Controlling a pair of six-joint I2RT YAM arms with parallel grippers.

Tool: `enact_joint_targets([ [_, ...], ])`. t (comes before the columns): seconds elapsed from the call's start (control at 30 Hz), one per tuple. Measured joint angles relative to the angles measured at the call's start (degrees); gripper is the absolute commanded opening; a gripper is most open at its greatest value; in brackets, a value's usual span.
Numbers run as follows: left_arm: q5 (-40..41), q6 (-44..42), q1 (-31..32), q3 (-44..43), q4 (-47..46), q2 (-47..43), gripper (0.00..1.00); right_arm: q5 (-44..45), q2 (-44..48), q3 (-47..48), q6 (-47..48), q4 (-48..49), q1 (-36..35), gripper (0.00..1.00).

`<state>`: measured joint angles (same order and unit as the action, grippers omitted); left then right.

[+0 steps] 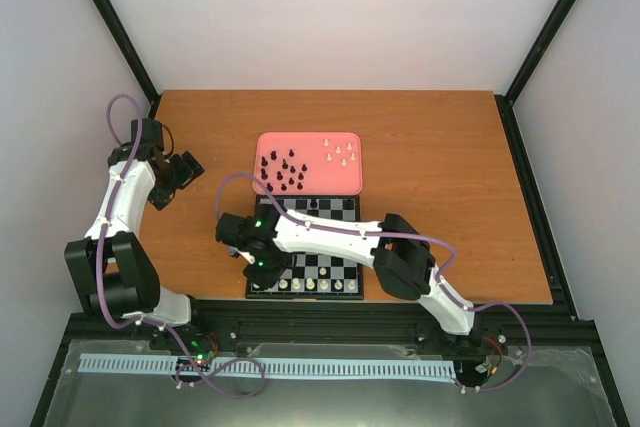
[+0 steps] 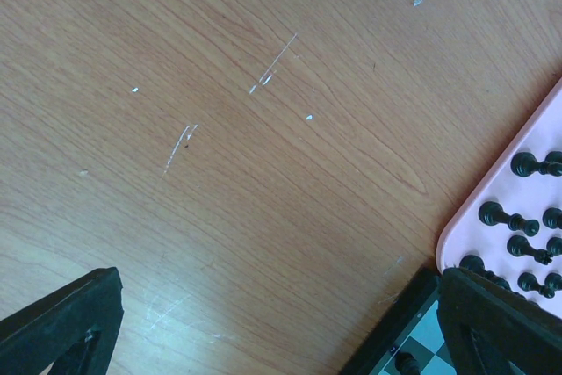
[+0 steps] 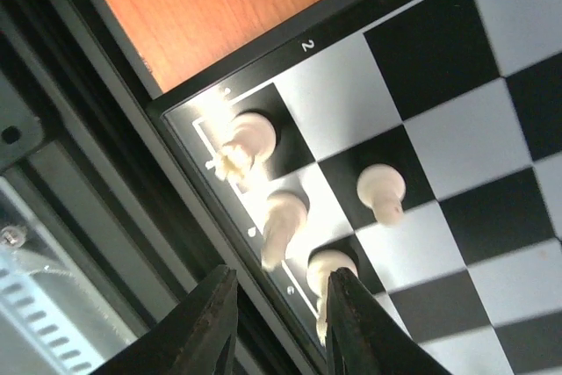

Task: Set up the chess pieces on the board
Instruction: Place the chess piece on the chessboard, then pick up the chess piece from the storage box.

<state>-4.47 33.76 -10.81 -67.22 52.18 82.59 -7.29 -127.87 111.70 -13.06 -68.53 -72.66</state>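
The board [image 1: 328,267] lies at the table's near middle, with several cream-white chess pieces [image 1: 310,285] along its near row. More pieces stand in a pink tray [image 1: 310,145] behind it, the black ones [image 1: 285,172] on the left and the white ones [image 1: 342,152] on the right. My right gripper [image 3: 277,309] hangs over the board's near left corner [image 3: 457,129], open with nothing between its fingers. Its right finger [image 3: 356,331] is beside a white piece [image 3: 329,274]. A white rook [image 3: 250,136], another white piece [image 3: 283,221] and a pawn [image 3: 382,191] stand close by. My left gripper [image 2: 281,331] is open over bare wood.
The left arm [image 1: 125,197] is folded at the table's left side, its gripper [image 1: 186,169] left of the tray. In the left wrist view the tray's edge [image 2: 458,227] and the board's corner [image 2: 413,333] lie at lower right. A black frame rail [image 3: 97,217] runs along the board's near edge.
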Motion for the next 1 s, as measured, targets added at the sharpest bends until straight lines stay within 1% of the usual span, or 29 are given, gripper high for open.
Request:
enact_joint_targets([
  [0.2, 0.02, -0.02, 0.00, 0.00, 0.02, 0.00, 1.00, 2.32, 4.09, 2.75, -0.55, -2.78, 0.07, 0.33],
  [0.33, 0.00, -0.37, 0.00, -0.15, 0.15, 0.00, 1.00, 3.15, 6.95, 5.31, -0.96, -3.82, 2.43, 0.40],
  [0.43, 0.00, -0.66, 0.00, -1.07, 0.31, 0.00, 1.00, 3.85, 7.76, 7.72, -1.03, -4.09, 7.69, 0.43],
  [0.67, -0.11, -2.36, 0.35, -3.98, 1.07, -0.02, 1.00, 8.04, 7.65, 11.72, 0.02, 0.11, 27.67, 0.45],
  [0.77, -0.52, -3.21, 0.98, -3.98, 1.14, -0.17, 1.00, 10.14, 6.62, 12.07, 0.22, 2.95, 34.16, 0.44],
  [0.87, -1.03, -4.11, 1.88, -3.98, 1.05, -0.48, 1.00, 11.58, 4.42, 12.35, 0.61, 5.29, 37.66, 0.43],
  [1.0, -1.29, -5.42, 3.23, -3.98, 1.05, -0.46, 1.00, 13.14, -1.01, 15.58, 1.73, 7.08, 39.91, 0.42],
])
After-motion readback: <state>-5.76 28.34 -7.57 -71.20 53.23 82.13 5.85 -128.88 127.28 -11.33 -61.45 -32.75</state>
